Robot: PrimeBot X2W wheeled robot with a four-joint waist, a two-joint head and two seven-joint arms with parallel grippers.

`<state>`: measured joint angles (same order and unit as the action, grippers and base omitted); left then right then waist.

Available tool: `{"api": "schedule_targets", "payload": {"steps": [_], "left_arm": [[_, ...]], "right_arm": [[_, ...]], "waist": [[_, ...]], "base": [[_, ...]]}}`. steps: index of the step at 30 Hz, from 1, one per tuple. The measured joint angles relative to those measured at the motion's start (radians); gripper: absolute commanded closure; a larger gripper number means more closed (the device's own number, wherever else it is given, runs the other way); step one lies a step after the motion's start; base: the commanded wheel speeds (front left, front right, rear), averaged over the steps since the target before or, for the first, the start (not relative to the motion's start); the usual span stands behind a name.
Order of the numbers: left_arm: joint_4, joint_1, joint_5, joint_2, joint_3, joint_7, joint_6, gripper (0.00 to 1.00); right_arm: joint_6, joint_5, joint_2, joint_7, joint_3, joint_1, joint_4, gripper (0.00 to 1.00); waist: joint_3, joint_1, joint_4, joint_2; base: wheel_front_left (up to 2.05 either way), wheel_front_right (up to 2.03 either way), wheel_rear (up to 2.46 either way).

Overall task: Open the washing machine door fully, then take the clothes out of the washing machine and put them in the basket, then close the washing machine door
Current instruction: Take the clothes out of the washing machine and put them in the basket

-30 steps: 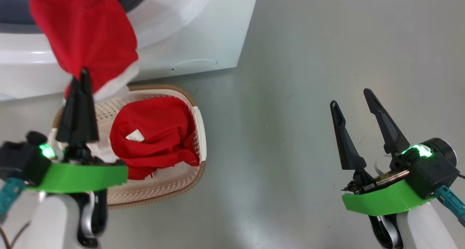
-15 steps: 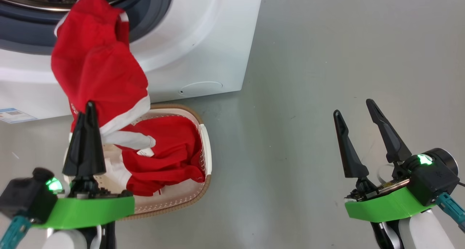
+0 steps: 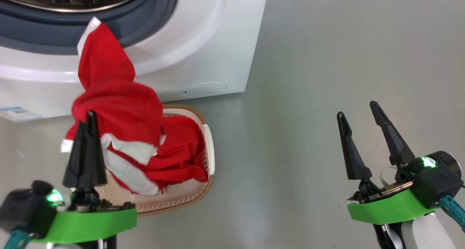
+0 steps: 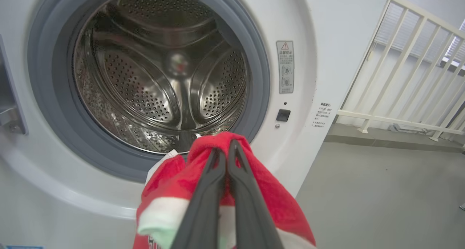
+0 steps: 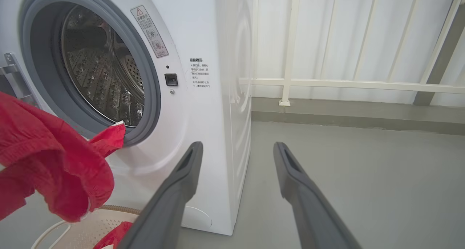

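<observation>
Since 1 second ago, the bright red fabric jersey with white trim (image 3: 120,107) has been drawn down out of the opening, and its bulk now hangs over the back-left part of the cream-white perforated plastic basket with a brown woven-look rim (image 3: 210,151). Only a narrow tail is left draped up behind the basket, on the grey rubber gasket (image 3: 160,20) of the big white front-loading washing machine (image 3: 203,42).

The jersey is pinched in the left hand (image 3: 89,113), fingers pressed together on the cloth above the basket's left side. The right hand (image 3: 357,109) is held spread and empty, well to the right of the basket. Another red garment (image 3: 181,151) already lies inside the basket.

The unloading step is judged to be in hand. Next, the tail should be pulled free, the jersey lowered into the basket and released. The perforated steel drum (image 4: 160,71) appears emptied.
</observation>
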<state>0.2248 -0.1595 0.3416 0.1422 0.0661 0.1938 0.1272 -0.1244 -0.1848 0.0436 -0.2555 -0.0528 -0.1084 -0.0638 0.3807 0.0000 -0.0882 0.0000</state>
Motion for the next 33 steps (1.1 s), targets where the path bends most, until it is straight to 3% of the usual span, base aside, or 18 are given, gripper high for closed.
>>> {"api": "schedule_targets", "payload": {"steps": [7,16,33], "left_arm": [[-0.193,-0.063,0.010,-0.010,0.014,0.021,-0.015,1.00],[-0.510,-0.226,0.014,-0.022,0.004,0.052,-0.066,1.00],[-0.937,-0.443,-0.045,-0.063,-0.097,0.056,-0.129,1.00]], "right_arm": [[0.000,0.000,0.000,0.000,-0.005,-0.007,-0.004,0.00],[0.000,0.000,0.000,0.000,-0.017,-0.044,-0.007,0.00],[0.000,0.000,0.000,0.000,-0.034,-0.081,-0.008,0.00]], "waist": [[0.054,0.0000,-0.002,0.0000],[0.128,0.0000,-0.016,0.0000],[0.228,0.0000,-0.046,0.0000]], "base": [[0.00,0.00,0.00],[0.00,0.00,0.00],[0.00,0.00,0.00]]}}
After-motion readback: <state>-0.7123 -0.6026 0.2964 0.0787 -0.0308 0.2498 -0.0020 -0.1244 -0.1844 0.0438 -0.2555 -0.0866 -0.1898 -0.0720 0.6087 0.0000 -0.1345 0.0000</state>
